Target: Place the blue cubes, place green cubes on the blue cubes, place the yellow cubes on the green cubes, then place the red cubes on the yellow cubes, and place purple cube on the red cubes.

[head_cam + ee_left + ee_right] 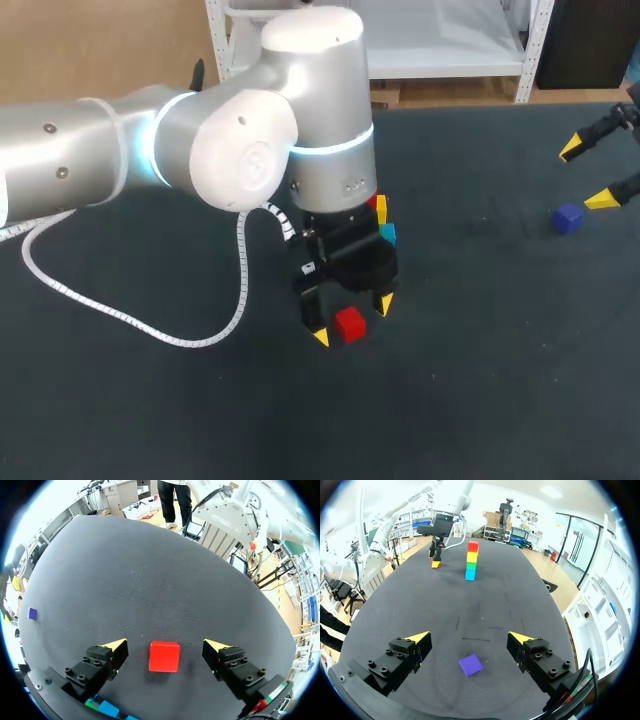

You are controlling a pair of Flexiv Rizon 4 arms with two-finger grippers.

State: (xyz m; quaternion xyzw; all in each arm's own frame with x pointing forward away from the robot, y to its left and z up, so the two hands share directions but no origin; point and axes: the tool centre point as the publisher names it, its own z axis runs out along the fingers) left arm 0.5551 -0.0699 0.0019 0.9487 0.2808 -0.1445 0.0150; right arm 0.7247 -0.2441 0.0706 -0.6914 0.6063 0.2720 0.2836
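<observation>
Now the red cube lies between the left fingers, spread wide, touching neither.

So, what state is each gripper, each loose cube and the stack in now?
left gripper: open, touching nothing.
loose red cube: flat on table, between those fingers, ungripped.
right gripper: open.
purple cube: flat on table, ungripped.
stack: upright, four layers, red on top.
</observation>
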